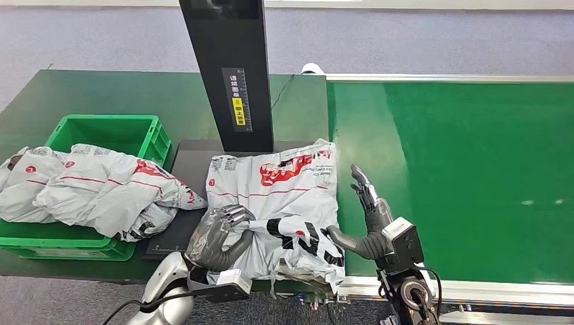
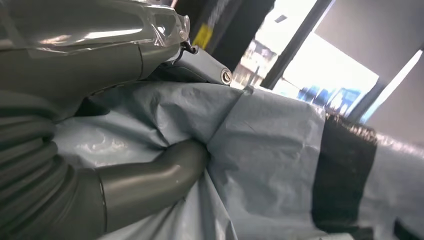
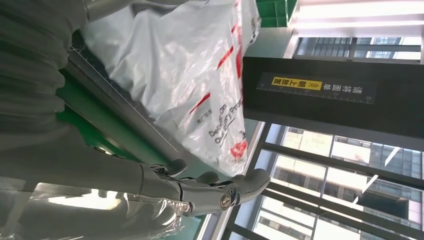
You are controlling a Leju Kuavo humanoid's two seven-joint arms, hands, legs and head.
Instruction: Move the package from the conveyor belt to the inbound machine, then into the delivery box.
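The grey poly mailer (image 1: 277, 196) lies on the inbound machine's black platform (image 1: 193, 159), left hand (image 1: 216, 233) clenching its near edge, right hand (image 1: 365, 223) spread alongside; lift evenly, clearing the scanner post (image 1: 233, 74), toward the green crate (image 1: 139, 132).

Bright, even overhead light; window glare and close-range blur in wrist views.
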